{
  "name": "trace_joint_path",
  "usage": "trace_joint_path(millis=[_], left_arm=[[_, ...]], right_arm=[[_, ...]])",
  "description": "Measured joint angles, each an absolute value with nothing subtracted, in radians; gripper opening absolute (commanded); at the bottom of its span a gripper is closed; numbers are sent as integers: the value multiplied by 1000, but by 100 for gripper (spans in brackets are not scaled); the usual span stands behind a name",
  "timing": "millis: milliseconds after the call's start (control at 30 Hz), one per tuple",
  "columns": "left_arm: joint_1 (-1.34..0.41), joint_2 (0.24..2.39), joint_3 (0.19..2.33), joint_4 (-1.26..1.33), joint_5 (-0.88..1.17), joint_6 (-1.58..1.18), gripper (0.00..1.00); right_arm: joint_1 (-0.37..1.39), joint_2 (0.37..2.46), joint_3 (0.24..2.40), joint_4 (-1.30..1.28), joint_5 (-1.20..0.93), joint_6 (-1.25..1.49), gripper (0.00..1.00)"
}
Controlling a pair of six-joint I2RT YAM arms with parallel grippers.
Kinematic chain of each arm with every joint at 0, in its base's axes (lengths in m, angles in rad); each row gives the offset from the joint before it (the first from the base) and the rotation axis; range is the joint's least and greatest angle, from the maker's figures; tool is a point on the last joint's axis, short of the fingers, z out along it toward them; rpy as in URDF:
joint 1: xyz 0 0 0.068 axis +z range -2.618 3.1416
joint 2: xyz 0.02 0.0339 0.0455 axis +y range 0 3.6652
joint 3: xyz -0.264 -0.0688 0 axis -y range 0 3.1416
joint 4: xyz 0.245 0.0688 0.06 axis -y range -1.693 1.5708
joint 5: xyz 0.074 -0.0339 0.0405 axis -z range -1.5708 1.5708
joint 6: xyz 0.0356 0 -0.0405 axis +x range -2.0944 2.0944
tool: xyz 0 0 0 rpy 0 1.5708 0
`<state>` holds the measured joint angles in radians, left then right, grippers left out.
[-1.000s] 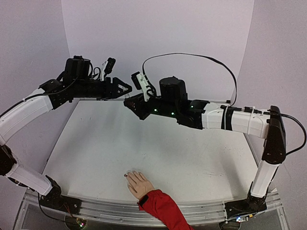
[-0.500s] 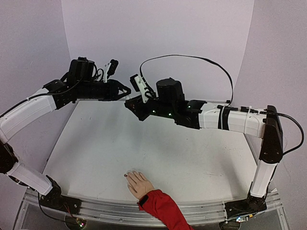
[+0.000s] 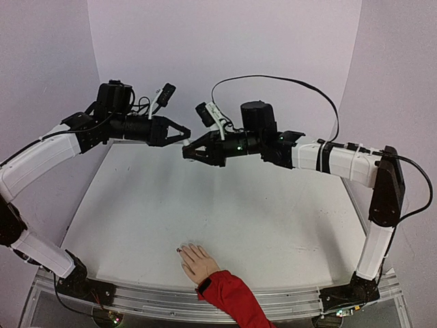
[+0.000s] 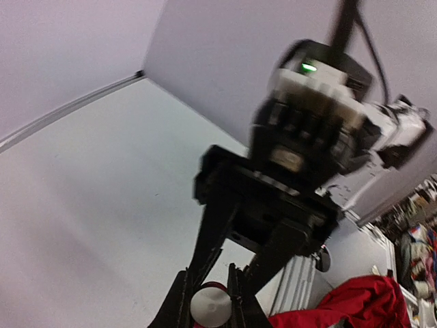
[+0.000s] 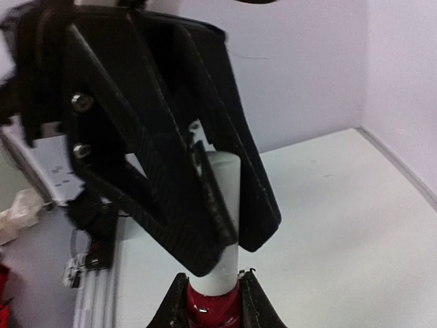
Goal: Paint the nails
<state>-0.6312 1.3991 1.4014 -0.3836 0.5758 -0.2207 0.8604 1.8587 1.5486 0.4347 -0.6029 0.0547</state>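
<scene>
Overhead, the left gripper (image 3: 186, 137) and the right gripper (image 3: 187, 153) meet tip to tip, both raised well above the flat white tabletop (image 3: 239, 219) on its far side.

The right gripper is pinching a small dark-red polish bottle (image 5: 215, 309). In its own wrist view, its black fingers (image 5: 254, 301) press on either side of the bottle's body. A white cylindrical cap (image 5: 224, 179) rises from the bottle straight away from those fingers.

The left gripper is clamped on that cap from the opposite end. Its long black carbon-patterned jaws cover most of the cap, and only a strip of white shows between them. In the left wrist view, its fingertips (image 4: 179, 307) sit tight against the round end of the cap, with a sliver of red just beyond and the right gripper's dark body facing it head-on.

The nails (image 3: 183, 250) are on a small beige mannequin hand (image 3: 199, 263). This hand lies palm down on the tabletop, far below both grippers and back toward the arm bases, well apart from either tool. A crumpled red fabric sleeve (image 3: 232, 297) trails from its wrist toward the near edge. One nail at the hand's left side looks darker. The rest are too small to judge.
</scene>
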Motion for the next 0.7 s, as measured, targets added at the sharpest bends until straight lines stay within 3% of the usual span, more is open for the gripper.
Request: trace_joint_path(millis=[200, 433, 467, 667, 700], left_arm=[[-611, 1386, 1409, -309, 1024, -99, 0], [-621, 1394, 1425, -259, 1290, -61, 3], [-621, 1394, 1425, -256, 1294, -60, 10], [-601, 1386, 1425, -274, 1226, -113, 77], [-594, 1380, 1425, -289, 1197, -127, 82]], right_arm=[[828, 1858, 1605, 428, -1087, 158, 0], [868, 1826, 1600, 453, -1193, 219, 0], [870, 1819, 1592, 456, -1186, 219, 0], [861, 1779, 1528, 485, -1058, 138, 0], [857, 1773, 1519, 483, -1021, 117, 0]])
